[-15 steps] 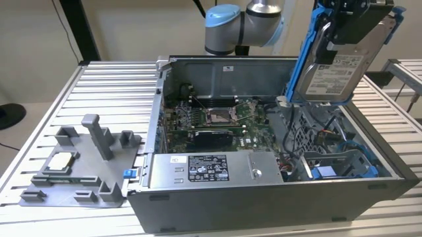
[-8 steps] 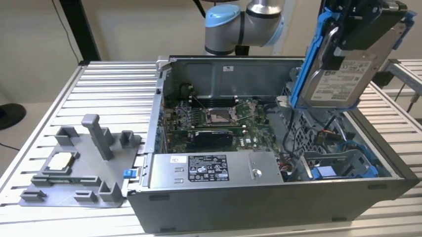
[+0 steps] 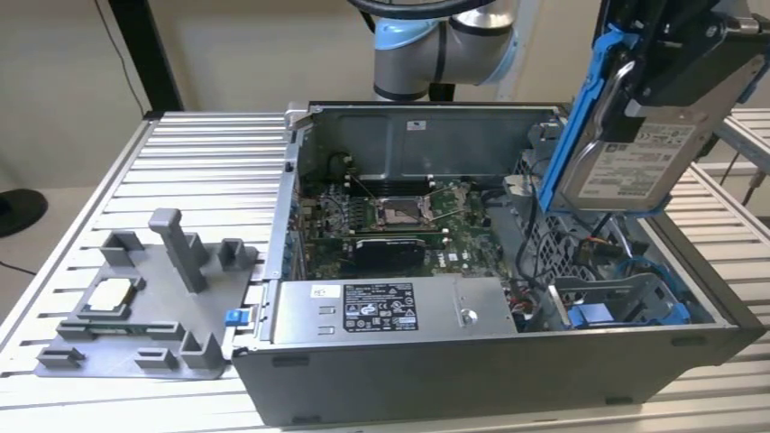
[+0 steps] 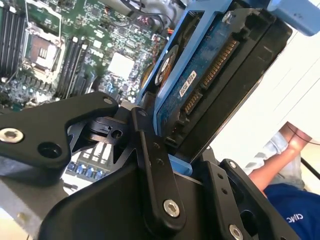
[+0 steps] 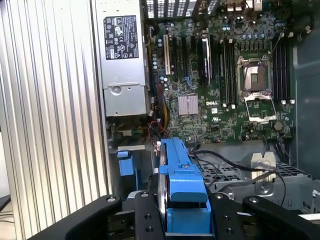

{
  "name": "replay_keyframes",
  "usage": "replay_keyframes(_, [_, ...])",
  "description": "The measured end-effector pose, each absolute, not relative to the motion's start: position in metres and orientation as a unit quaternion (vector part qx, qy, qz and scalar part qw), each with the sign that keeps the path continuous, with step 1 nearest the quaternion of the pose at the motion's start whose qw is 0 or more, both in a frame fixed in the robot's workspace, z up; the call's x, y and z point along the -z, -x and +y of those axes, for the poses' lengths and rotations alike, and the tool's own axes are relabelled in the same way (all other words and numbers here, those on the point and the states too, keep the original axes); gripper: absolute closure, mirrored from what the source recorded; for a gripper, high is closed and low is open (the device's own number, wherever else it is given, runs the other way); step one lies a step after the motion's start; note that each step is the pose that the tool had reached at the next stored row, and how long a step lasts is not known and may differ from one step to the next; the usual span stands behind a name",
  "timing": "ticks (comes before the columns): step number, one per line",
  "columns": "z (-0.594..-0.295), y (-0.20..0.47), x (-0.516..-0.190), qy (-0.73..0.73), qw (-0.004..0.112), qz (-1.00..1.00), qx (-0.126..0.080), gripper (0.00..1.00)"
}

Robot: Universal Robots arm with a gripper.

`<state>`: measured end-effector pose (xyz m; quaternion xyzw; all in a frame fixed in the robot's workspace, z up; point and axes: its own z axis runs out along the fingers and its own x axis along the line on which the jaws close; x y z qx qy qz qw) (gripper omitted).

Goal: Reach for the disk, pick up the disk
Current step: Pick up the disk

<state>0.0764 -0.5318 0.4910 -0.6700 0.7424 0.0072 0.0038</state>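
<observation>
Blue carrier rails frame the disk [image 3: 628,153], which hangs tilted above the case [image 3: 481,379], over the case's drive bay end at the exterior view's right. The gripper [image 3: 686,63] is closed on the disk's upper end, and the disk is clear of the case. A white printed label covers the disk's silver-grey face in the exterior view; its text is too small to read.

In the second wrist view the disk [image 4: 220,75] stands between the black fingers [image 4: 155,165], clamped on both sides. Its connector edge and a small white sticker are visible; the sticker's print cannot be made out. In the first wrist view the disk [image 5: 182,192] is seen edge-on, its blue rail held between the gripper's black links.

The case lies open on its side on a slatted metal table [image 3: 180,171]. Inside it:
- a green motherboard [image 3: 385,221] with an empty processor socket, toward the case's middle;
- a grey power supply [image 3: 385,311] with a black and white label, along the case's near wall;
- a blue drive bay [image 3: 626,307] with loose cables, below the disk.

A grey fixture [image 3: 144,307] stands on the table beside the case, at the exterior view's left. A small square silver chip [image 3: 114,293] rests in one of its recesses.
</observation>
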Motion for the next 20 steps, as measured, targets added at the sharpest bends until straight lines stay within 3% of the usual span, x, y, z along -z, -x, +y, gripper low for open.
replay_keyframes(20, [-0.587, -0.084, -0.491, 0.670, 0.004, 0.742, -0.007, 1.00])
